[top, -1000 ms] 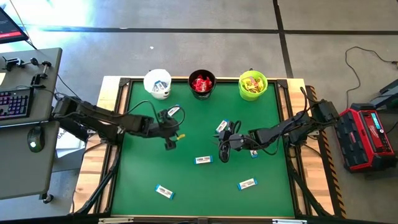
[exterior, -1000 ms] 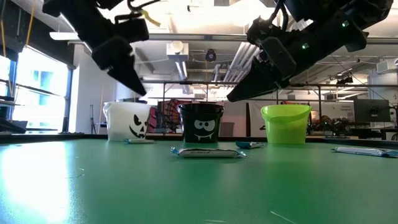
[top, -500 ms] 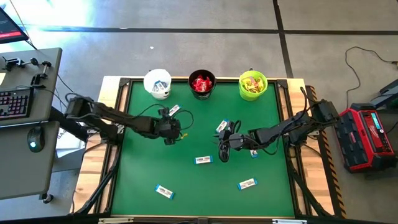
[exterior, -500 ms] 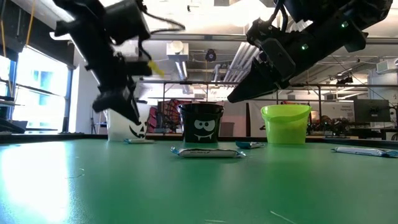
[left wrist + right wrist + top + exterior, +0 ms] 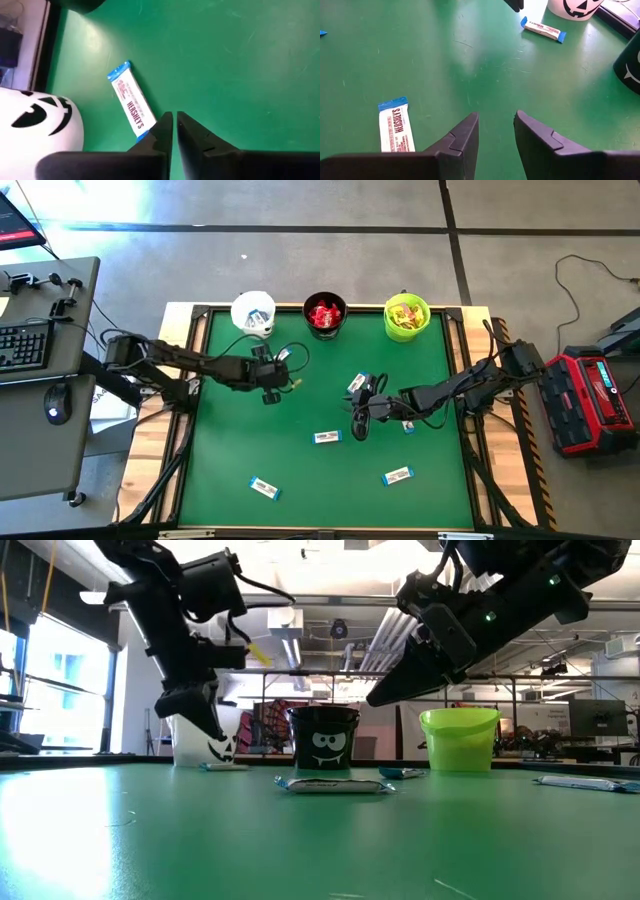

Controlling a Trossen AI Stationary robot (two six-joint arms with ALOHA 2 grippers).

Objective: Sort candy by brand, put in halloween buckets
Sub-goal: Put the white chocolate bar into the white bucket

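My left gripper [image 5: 173, 131], fingers pressed together w/ nothing between, hangs over a Hershey's bar [image 5: 131, 102] just beside the white bucket [image 5: 253, 313], far left of the mat. My right gripper [image 5: 496, 131], fingers spread, waits mid-table near another bar [image 5: 396, 131]. Black bucket [image 5: 324, 315] & green bucket [image 5: 406, 317] sit along the far edge.

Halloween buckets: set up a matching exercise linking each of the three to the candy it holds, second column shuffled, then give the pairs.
Column one:
1. white bucket
2. black bucket
3. lime green bucket

Column two:
A. yellow-and-pink packets
B. a white-and-blue bar
C. red packets

Pairs: 1-B, 2-C, 3-A
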